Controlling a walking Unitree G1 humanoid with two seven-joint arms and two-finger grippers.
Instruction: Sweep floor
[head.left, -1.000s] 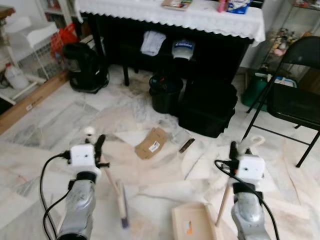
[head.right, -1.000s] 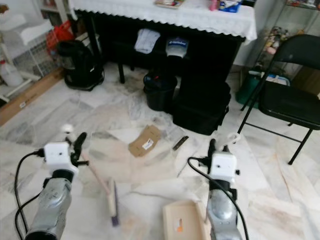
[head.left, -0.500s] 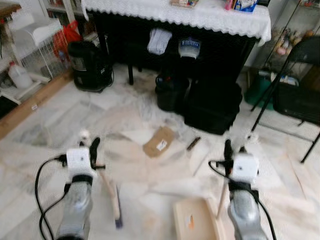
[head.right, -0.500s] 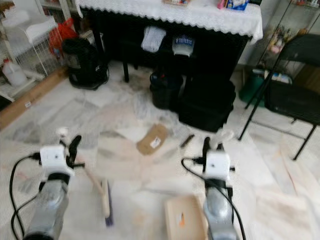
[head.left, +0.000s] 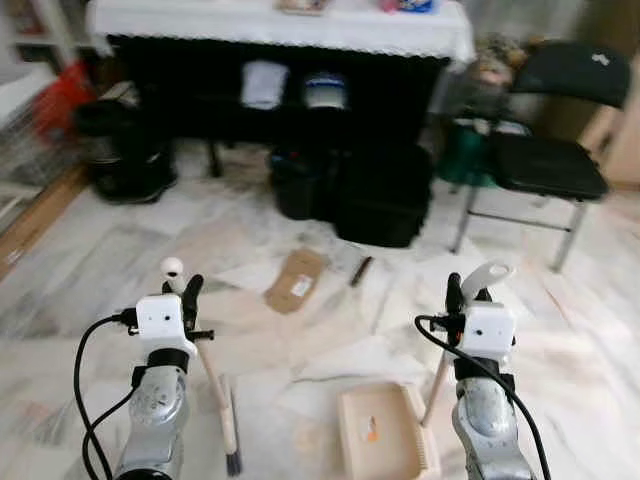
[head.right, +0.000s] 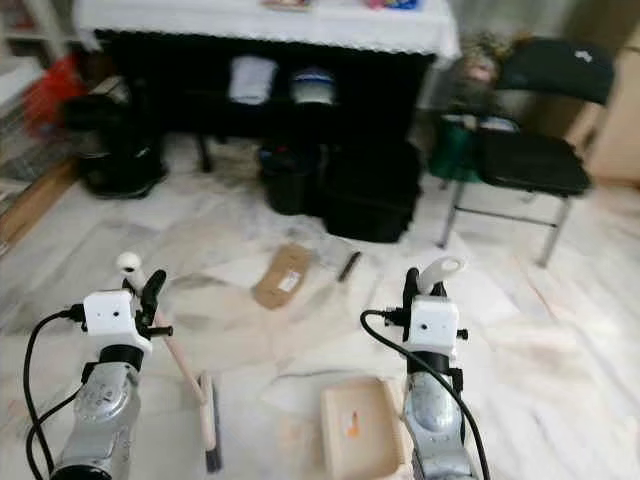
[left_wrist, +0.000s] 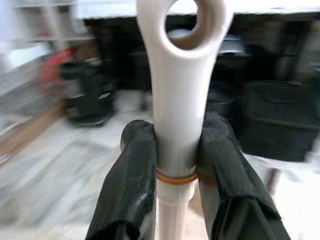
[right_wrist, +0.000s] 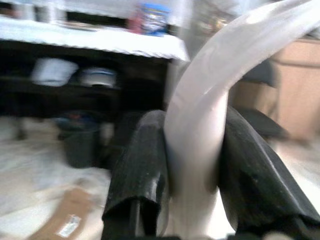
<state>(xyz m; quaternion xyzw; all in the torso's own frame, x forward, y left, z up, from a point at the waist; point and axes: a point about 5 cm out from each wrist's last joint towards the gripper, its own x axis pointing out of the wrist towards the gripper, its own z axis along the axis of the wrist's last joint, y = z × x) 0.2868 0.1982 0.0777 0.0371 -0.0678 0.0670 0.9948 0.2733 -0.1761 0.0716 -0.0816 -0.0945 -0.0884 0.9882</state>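
My left gripper (head.left: 186, 297) is shut on the white handle of a hand broom (left_wrist: 176, 90), just below the handle's hanging hole. The broom's head (head.left: 230, 428) rests on the marble floor in front of me. Over on the right side, my right gripper (head.left: 456, 297) is shut on the curved white handle (right_wrist: 215, 85) of a beige dustpan (head.left: 378, 438), which lies flat on the floor to the right of the broom. A scrap of brown cardboard (head.left: 294, 281) and a small dark strip (head.left: 360, 270) lie on the floor ahead of both.
A black table with a white lace cloth (head.left: 270, 20) stands ahead, with a black bucket (head.left: 298, 185) and a black box (head.left: 385, 195) in front of it. A black folding chair (head.left: 545, 165) is at the right. At the left stands a black appliance (head.left: 125, 160).
The camera has swung to the right, so the chair sits further into view and the left shelves have slid partly out. Both grippers keep their hold on the broom and dustpan.
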